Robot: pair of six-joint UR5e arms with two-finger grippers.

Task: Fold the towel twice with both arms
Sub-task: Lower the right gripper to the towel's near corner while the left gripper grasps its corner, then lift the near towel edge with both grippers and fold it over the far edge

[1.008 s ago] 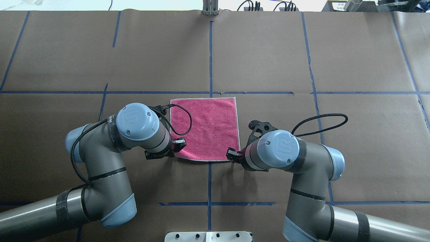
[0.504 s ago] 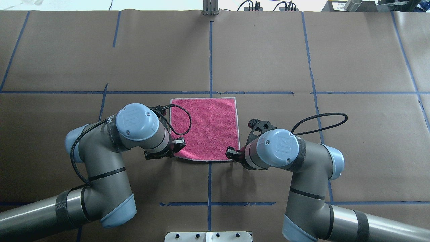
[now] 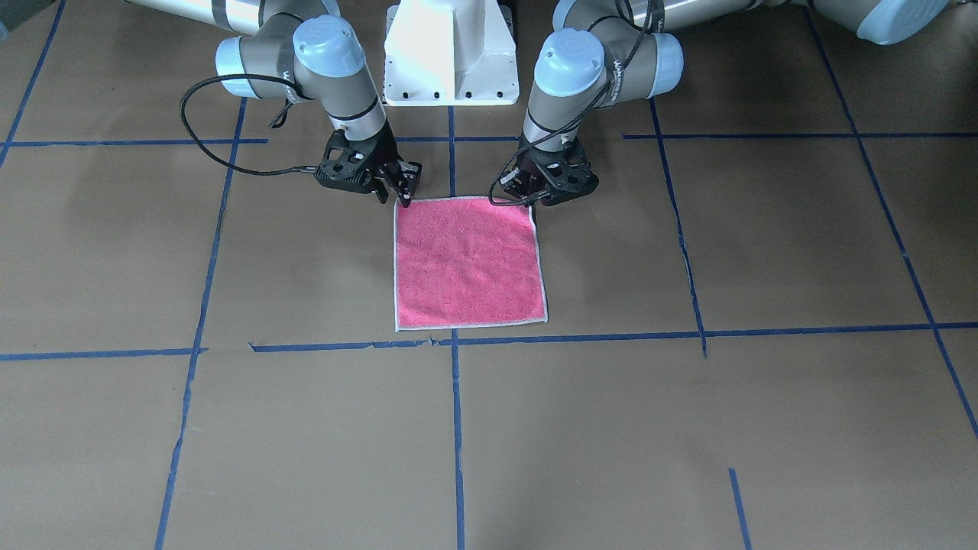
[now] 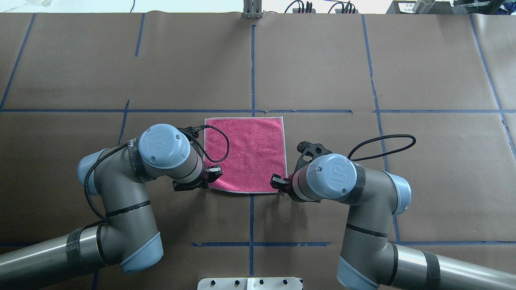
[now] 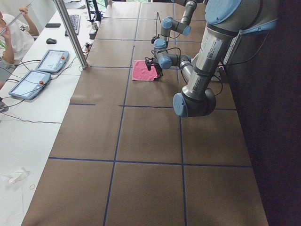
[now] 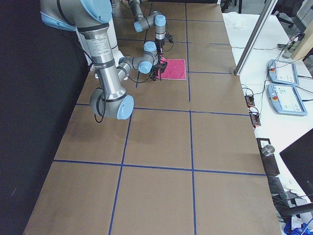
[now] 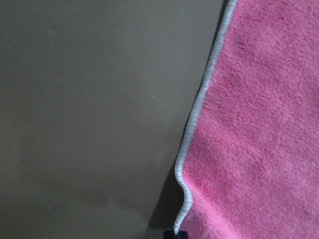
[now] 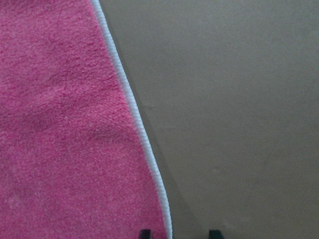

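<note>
The towel lies flat and pink face up on the brown paper, and it also shows in the front-facing view. My left gripper is at its near-left corner. In the left wrist view it is shut on the light grey edge, which stands slightly raised and wavy. My right gripper is at the near-right corner. In the right wrist view it is open, with one tip over the towel, the other over the paper, and the edge between them.
The white pedestal base stands behind the arms. Blue tape lines cross the brown paper. A metal post and a side desk with tablets stand beyond the table's far edge.
My right arm has shifted slightly left and away from the robot's base, toward the towel's near-right corner. My left arm and the towel have hardly moved.
</note>
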